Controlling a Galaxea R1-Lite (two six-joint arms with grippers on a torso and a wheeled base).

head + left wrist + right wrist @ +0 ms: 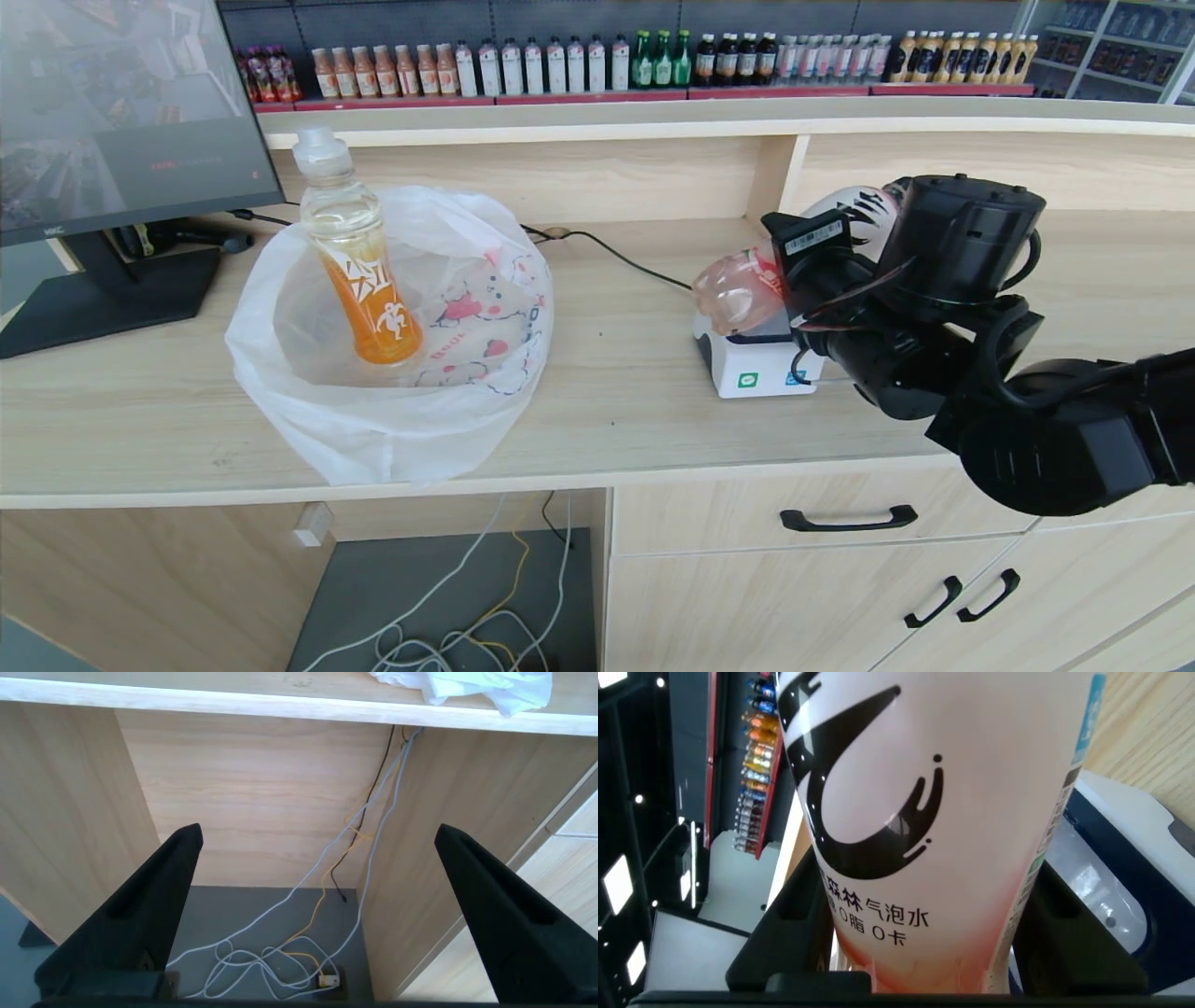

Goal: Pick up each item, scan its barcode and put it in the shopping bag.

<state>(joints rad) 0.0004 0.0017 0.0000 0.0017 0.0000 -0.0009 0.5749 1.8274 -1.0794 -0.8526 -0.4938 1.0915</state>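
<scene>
My right gripper (810,273) is shut on a pale pink bottle (747,285) with a white label bearing black swirls, held on its side just over the white barcode scanner (758,364) on the counter. Up close in the right wrist view the pink bottle (924,831) sits between the black fingers (789,924), with the scanner (1120,887) just beyond it. A white plastic shopping bag (392,373) stands open at the counter's left, and an orange drink bottle (359,261) leans upright inside it. My left gripper (318,915) is held open in front of the counter, higher than its top, facing cables on the floor.
A monitor (121,103) on a black stand occupies the counter's far left. A black cable (616,252) runs along the counter from the back to the scanner. Shelves of bottles (653,61) line the back wall. Drawers with black handles (848,519) sit below the counter edge.
</scene>
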